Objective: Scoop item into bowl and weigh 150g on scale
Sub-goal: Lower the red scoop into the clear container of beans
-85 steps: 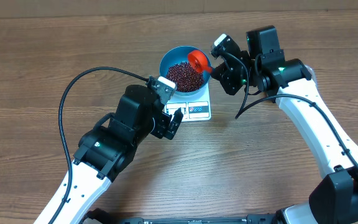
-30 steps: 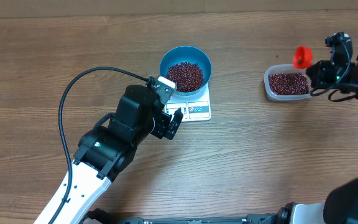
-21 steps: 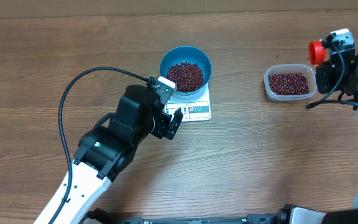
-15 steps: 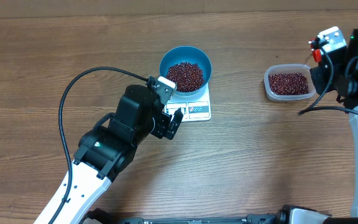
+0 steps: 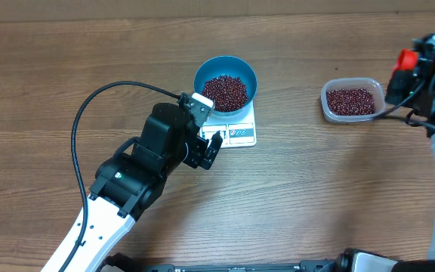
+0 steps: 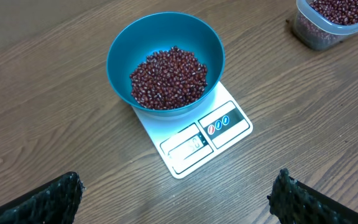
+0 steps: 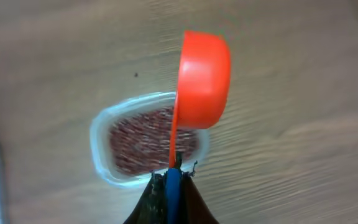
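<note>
The light blue bowl (image 5: 225,79) (image 6: 165,59) stands on the white scale (image 5: 240,134) (image 6: 199,140) and holds a heap of dark red-brown beans (image 5: 225,91) (image 6: 169,78). My left gripper (image 5: 208,148) (image 6: 176,200) hovers just in front of the scale, open, with nothing between its fingers. At the far right my right gripper (image 5: 414,69) (image 7: 170,179) is shut on the blue handle of an orange-red scoop (image 5: 406,57) (image 7: 202,81). The scoop is tipped on its side, just right of the tub.
A clear plastic tub (image 5: 351,100) (image 7: 114,121) with more beans sits on the wooden table to the right of the scale, also showing at the top right of the left wrist view (image 6: 337,18). A black cable (image 5: 89,106) loops over the left arm.
The right arm carried the scoop from the bowl to just right of the tub. The left arm, bowl and scale have not moved.
</note>
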`<act>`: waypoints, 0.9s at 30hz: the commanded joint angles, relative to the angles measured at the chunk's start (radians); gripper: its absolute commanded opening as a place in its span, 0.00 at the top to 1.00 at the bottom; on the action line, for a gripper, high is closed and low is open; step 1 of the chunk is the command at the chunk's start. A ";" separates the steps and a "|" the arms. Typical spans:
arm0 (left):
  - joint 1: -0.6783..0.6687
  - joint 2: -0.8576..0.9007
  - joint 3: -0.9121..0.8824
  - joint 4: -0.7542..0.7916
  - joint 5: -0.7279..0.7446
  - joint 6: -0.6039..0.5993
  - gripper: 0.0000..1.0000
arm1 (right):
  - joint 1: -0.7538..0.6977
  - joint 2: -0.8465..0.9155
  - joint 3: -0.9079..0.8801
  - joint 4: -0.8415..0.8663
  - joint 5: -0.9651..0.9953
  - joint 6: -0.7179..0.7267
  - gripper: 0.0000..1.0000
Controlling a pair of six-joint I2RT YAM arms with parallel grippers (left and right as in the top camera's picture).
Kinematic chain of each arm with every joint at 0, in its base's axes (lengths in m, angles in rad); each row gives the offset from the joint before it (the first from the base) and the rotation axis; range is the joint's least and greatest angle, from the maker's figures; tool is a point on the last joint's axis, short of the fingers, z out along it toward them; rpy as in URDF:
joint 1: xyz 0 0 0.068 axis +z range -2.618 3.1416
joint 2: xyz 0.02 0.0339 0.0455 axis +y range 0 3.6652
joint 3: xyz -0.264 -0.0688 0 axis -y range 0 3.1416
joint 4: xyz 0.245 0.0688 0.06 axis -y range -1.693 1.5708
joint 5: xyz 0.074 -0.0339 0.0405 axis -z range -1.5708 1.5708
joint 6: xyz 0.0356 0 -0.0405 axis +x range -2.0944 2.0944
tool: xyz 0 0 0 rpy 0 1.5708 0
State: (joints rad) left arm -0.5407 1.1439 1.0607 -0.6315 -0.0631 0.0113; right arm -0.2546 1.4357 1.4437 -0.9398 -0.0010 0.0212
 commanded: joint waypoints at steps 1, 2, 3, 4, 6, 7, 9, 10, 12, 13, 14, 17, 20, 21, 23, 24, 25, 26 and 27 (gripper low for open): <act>0.004 0.002 -0.003 0.000 0.002 0.019 0.00 | -0.016 0.039 -0.042 0.016 -0.131 0.291 0.96; 0.004 0.002 -0.003 0.000 0.001 0.019 0.00 | -0.016 0.053 -0.054 0.026 -0.165 0.297 0.96; 0.004 0.002 -0.003 0.000 0.002 0.019 0.00 | -0.016 0.067 -0.063 0.038 -0.198 0.297 0.96; 0.004 0.002 -0.003 0.000 0.002 0.019 0.00 | -0.015 0.078 -0.070 0.050 -0.232 0.298 0.96; 0.004 0.002 -0.003 0.000 0.002 0.019 0.00 | -0.015 0.099 -0.082 0.072 -0.300 0.298 0.96; 0.004 0.002 -0.003 0.000 0.002 0.019 0.00 | -0.015 0.111 -0.085 0.077 -0.322 0.306 0.96; 0.004 0.002 -0.003 0.000 0.002 0.019 0.00 | -0.015 0.127 -0.087 0.076 -0.322 0.337 0.96; 0.004 0.002 -0.003 0.000 0.002 0.019 0.00 | -0.015 0.133 -0.093 0.080 -0.322 0.348 0.96; 0.004 0.002 -0.003 0.000 0.002 0.019 0.00 | -0.015 0.141 -0.104 0.085 -0.320 0.350 0.96; 0.004 0.002 -0.003 0.000 0.002 0.019 0.00 | -0.015 0.145 -0.109 0.086 -0.310 0.354 0.96; 0.004 0.002 -0.003 0.000 0.002 0.019 0.00 | -0.015 0.146 -0.115 0.088 -0.305 0.364 0.96; 0.004 0.002 -0.003 0.000 0.002 0.019 0.00 | -0.015 0.147 -0.140 0.105 -0.299 0.377 0.96; 0.004 0.002 -0.003 0.000 0.002 0.019 0.00 | -0.015 0.147 -0.177 0.124 -0.299 0.377 0.96; 0.004 0.002 -0.003 0.000 0.002 0.019 0.00 | -0.015 0.147 -0.190 0.127 -0.295 0.377 0.96; 0.004 0.002 -0.003 0.000 0.002 0.019 0.00 | -0.015 0.147 -0.219 0.142 -0.288 0.377 0.93; 0.004 0.002 -0.003 0.000 0.002 0.019 0.00 | -0.015 0.147 -0.233 0.151 -0.289 0.377 0.92; 0.004 0.002 -0.003 0.000 0.002 0.019 0.00 | -0.015 0.147 -0.251 0.163 -0.289 0.380 0.92; 0.004 0.002 -0.003 0.000 0.002 0.019 0.01 | -0.015 0.147 -0.260 0.167 -0.289 0.380 0.93; 0.004 0.002 -0.003 0.000 0.002 0.019 0.00 | -0.015 0.147 -0.269 0.170 -0.290 0.380 0.96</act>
State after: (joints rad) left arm -0.5407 1.1439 1.0607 -0.6319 -0.0631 0.0113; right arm -0.2729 1.5803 1.1984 -0.7822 -0.2909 0.3916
